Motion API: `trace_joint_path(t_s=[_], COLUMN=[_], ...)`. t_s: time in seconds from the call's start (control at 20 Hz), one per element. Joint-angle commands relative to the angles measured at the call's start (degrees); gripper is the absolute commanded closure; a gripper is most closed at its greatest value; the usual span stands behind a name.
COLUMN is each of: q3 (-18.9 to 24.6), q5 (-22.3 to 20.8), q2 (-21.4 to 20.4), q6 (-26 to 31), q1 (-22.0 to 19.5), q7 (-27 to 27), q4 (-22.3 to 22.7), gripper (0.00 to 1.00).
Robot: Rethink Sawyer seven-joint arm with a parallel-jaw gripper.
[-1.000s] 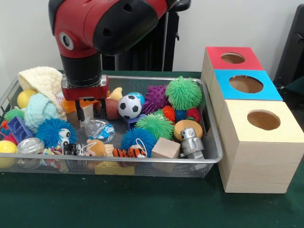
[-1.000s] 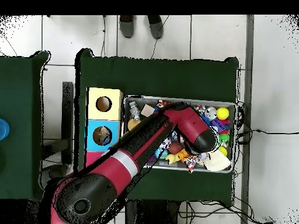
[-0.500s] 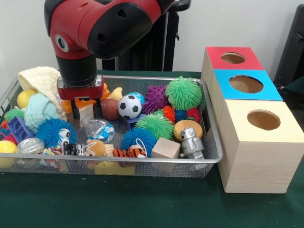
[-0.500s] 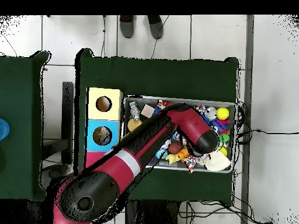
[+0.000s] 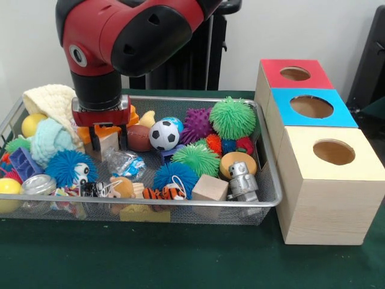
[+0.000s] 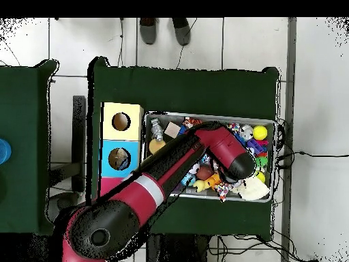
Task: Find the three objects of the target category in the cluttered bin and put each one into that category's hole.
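A green-clothed worktop (image 5: 180, 259) carries the wire bin (image 5: 264, 201); the claw (image 5: 107, 137) is set, fingers spread, around a wooden block (image 5: 109, 143) (search step); closing is judged next

soccer ball (image 5: 163, 135) black-white | tiger toy (image 5: 163, 193) orange-black stripes | boxes (image 5: 322, 150) red, blue, yellow

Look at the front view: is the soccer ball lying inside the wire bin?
Yes, the soccer ball sits among the toys inside the wire bin.
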Motion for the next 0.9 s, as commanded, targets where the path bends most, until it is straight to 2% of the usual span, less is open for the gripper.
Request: trace_joint_path(t_s=[0.05, 0.4, 0.7, 0.9], q3=[9.3, 8.5, 9.4, 10.8], q5=[-0.2, -4.5, -3.7, -3.1], q2=[3.1, 4.3, 4.4, 4.4], q6=[-0.3, -4.6, 1.2, 2.6], q1=[-1.8, -2.4, -2.1, -2.5], q7=[-7.9, -9.4, -12.9, -16.8], q4=[-6.2, -7.8, -6.0, -6.1], gripper=[0.0, 0.0, 0.0, 0.0])
